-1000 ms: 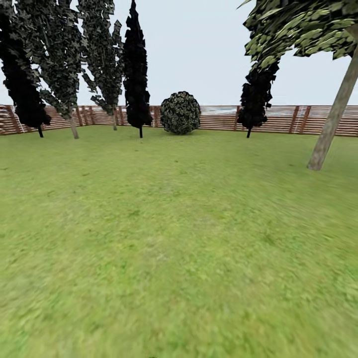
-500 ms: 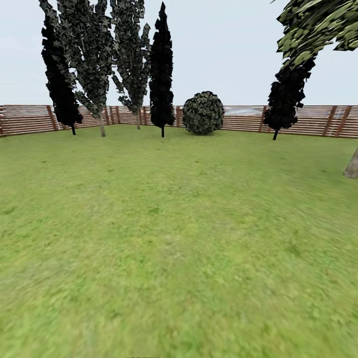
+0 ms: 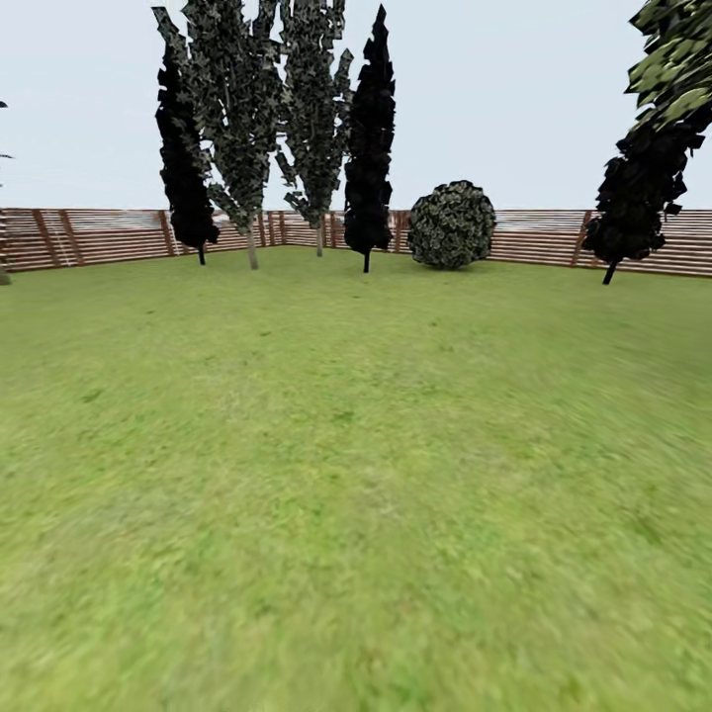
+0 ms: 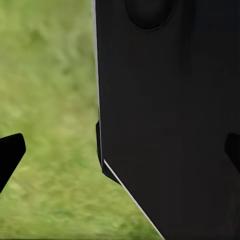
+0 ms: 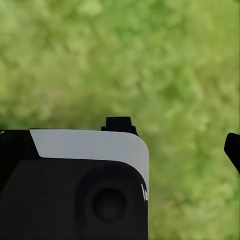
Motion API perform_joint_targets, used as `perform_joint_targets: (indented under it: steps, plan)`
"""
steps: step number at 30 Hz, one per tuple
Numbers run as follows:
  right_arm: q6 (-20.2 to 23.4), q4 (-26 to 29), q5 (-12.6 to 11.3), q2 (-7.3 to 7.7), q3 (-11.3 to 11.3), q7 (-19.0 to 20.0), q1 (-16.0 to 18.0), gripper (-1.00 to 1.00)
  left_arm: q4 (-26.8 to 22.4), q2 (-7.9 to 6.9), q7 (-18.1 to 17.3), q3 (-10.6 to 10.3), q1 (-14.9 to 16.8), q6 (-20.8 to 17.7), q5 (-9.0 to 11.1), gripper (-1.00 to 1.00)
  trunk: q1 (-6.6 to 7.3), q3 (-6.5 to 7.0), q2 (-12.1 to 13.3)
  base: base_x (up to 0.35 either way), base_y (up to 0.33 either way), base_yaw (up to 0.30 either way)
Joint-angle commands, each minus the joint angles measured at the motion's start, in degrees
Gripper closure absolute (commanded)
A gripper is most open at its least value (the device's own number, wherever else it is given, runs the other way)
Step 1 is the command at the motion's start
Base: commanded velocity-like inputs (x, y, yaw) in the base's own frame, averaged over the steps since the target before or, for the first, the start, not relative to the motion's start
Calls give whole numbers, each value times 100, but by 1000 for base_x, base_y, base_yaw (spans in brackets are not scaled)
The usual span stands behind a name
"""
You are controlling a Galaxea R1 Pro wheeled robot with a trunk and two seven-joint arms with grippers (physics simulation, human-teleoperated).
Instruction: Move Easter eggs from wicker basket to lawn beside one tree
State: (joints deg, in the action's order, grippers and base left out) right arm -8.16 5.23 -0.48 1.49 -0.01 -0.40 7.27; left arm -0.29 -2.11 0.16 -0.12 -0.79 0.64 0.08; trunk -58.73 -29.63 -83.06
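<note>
Green lawn (image 3: 356, 475) spreads out ahead in the head view. The Easter eggs and the wicker basket are out of view. The thick pale trunk is out of view too; some light-green foliage (image 3: 682, 59) hangs in at the upper right. In the left wrist view my left gripper (image 4: 122, 152) is open, one dark fingertip (image 4: 10, 152) at each side, over grass and a black part of my own body (image 4: 170, 120). My right gripper (image 5: 120, 150) looks open above grass, with one fingertip (image 5: 233, 149) at the picture's edge and nothing held.
A brown slatted fence (image 3: 109, 235) runs along the far edge of the lawn. Before it stand thin-trunked dark trees (image 3: 368, 148), grey-green leafy trees (image 3: 237, 109), a round bush (image 3: 452, 224) and another black tree (image 3: 638, 193) at the right.
The whole head view has swung to the left, so trees, bush and fence sit further right in the picture. The leaning pale trunk has passed out of the right edge.
</note>
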Motion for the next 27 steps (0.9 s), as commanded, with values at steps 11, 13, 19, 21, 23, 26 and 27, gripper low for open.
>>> perform_joint_targets:
  steps: [11, 13, 19, 21, 23, 26, 27]
  plan:
    - [-19, -4, -5, 2, 1, -4, 2, -100, 2, 0, 2, -3, 0, 7, 1, -100, 0, -4, -2, 0, 0, 290]
    - [-19, -4, -5, 1, 1, -4, 2, -100, 2, 0, 2, -2, 0, 7, 1, -100, 0, -4, -2, 0, 0, 290]
    - [-19, -4, -5, 6, 1, -4, 2, -100, 2, 0, 2, -2, 0, 7, 0, -100, 0, -4, -2, 0, 0, 290]
    - [-19, -4, -5, 8, 1, -4, 3, -100, 0, 0, 2, -4, 0, 7, 1, -100, 0, -4, -2, 0, 0, 290]
    - [-19, -4, -5, 7, 3, -4, 6, -100, -2, 0, 2, -4, 0, 7, 1, -100, 0, -4, -2, 0, 0, 290]
    - [-19, -4, -5, 5, 2, -4, 3, -100, -1, 0, 2, -1, 0, 7, -1, -100, 0, -4, -2, 0, 0, 290]
    - [-19, -4, -5, 5, 2, -4, 3, -100, 0, 0, 2, -3, 0, 7, 0, -100, 0, -4, -2, 0, 0, 290]
